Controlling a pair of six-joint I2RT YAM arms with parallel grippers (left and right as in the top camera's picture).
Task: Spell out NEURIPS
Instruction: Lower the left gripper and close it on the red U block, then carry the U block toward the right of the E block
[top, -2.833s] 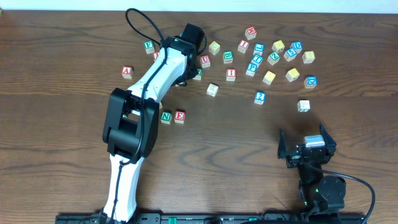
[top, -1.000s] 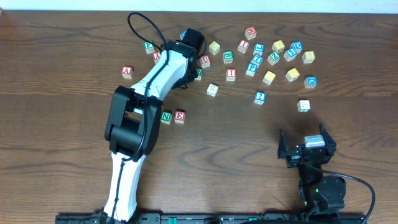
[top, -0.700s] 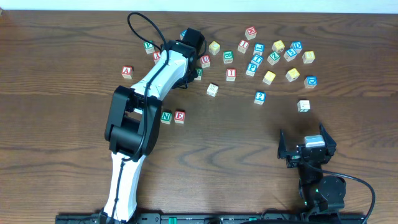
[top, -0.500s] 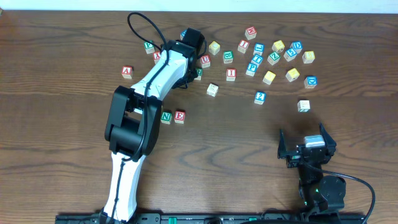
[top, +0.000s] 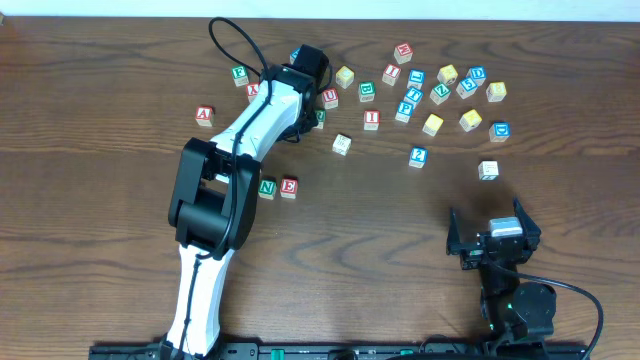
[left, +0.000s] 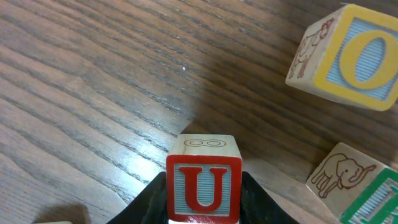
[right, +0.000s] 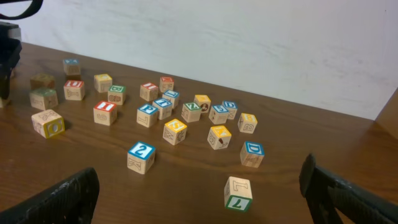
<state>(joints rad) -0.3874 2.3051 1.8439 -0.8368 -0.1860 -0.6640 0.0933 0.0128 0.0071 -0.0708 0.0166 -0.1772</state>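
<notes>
Red-lettered and wooden, the U cube (left: 203, 180) is seen clamped between the two dark fingers of the left end effector (left: 204, 202), one finger against each side face. The letter is upright and turned toward the wrist camera. Whether the cube rests on the brown wooden surface (left: 93, 93) or is raised just off it cannot be told. As a cube it has no long axis, so only the facing of the letter matters for the placing.

The coming move is judged to turn on where the row lies. The green-lettered N cube (top: 267, 187) and the red-lettered E cube (top: 289, 187) are set side by side, well back from the left end effector toward the robot's base and a little to its left. The free spot just to the left of the N cube is probably where the U cube is wanted. The left arm is stretched far out across the surface, so a pull back is called for.

A yellow-framed O cube (left: 348, 59) lies ahead and to the right of the fingers, apart from them. The right end effector (top: 492, 235) is held with jaws wide apart and nothing between them, well apart from both the row and the U cube, so the left arm is the nearer one.
</notes>
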